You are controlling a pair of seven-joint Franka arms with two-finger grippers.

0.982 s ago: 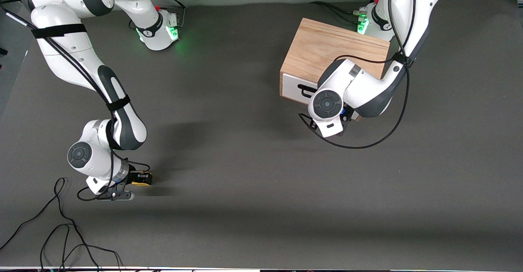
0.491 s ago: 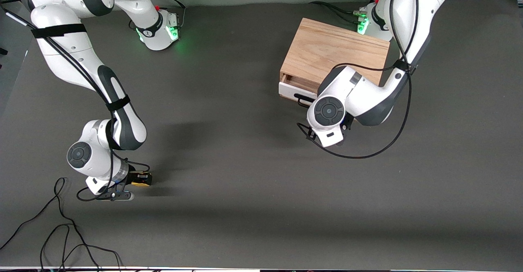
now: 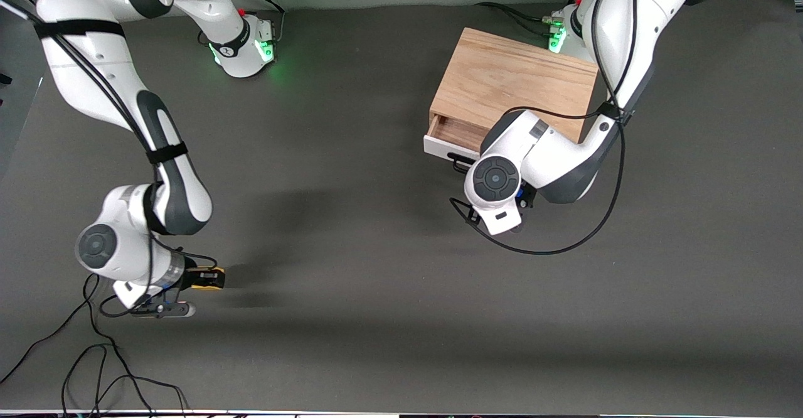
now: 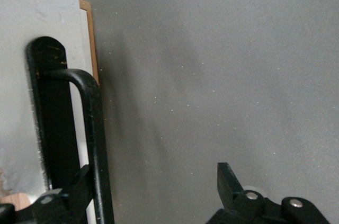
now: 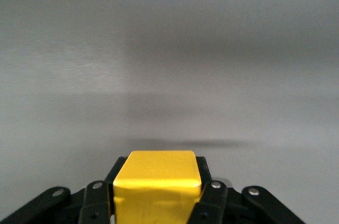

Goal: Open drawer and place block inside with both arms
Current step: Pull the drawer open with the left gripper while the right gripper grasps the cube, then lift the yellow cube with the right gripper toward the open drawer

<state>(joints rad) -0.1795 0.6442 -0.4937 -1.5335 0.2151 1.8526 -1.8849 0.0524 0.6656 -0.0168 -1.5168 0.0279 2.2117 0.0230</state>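
At the table's front corner on the right arm's end, I had the right gripper (image 5: 158, 205) clamped on the block (image 5: 158, 181) (lifted, I judged), while the left gripper (image 4: 153, 192), spread wide with only one finger hooked at the handle (image 4: 95, 144), might have slipped off the barely open drawer (image 3: 453, 134) near the left arm's base.

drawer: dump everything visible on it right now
The wide shallow drawer with a white front panel sits part-way open in the light wooden box, toward the left arm's end of the table. A strip of its light wood interior shows, with nothing seen in it. The black bar handle runs along the panel. The left gripper is at the handle, open, one of its fingers against the bar. The left arm hides the rest of the front.
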